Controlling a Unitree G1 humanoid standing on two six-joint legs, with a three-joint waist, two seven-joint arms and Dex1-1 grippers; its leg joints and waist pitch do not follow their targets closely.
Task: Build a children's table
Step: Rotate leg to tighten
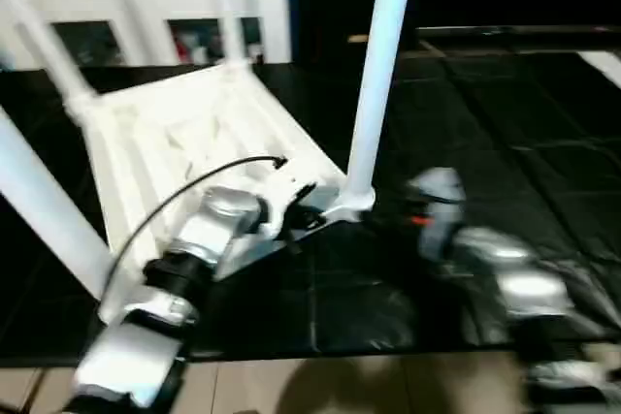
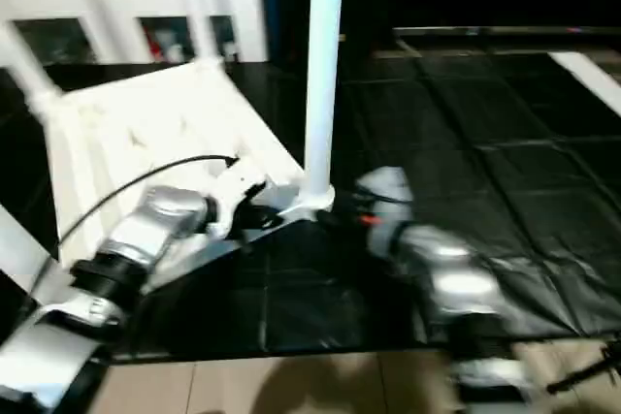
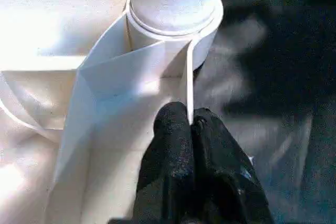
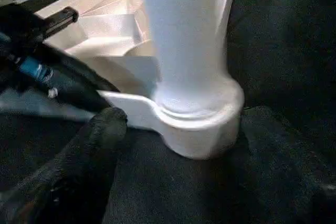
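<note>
Four legs stand up from the children's table, which lies upside down on the black mat, and the leg by the grippers sits in the near right corner socket. The left gripper is pinched tight on the thin side wall of the top just beside that socket, its two black fingers either side of the rim. The right gripper is just beside the socket on the other side with nothing in it; in its wrist view one black finger stands clear of the leg, so I read its jaws as parted, though the head views are too blurred to show them. My worry is the leg: I cannot tell whether it is fully seated, and if it is not, a knock from the right arm could tip it or lever it out. The left pinch is on a narrow plastic edge, so a hard pull could slip off or flex the wall. For room, the mat is open to the robot's right and ahead; the white cabinet stands behind the table, and the mat's near edge lies close to the forearms.
</note>
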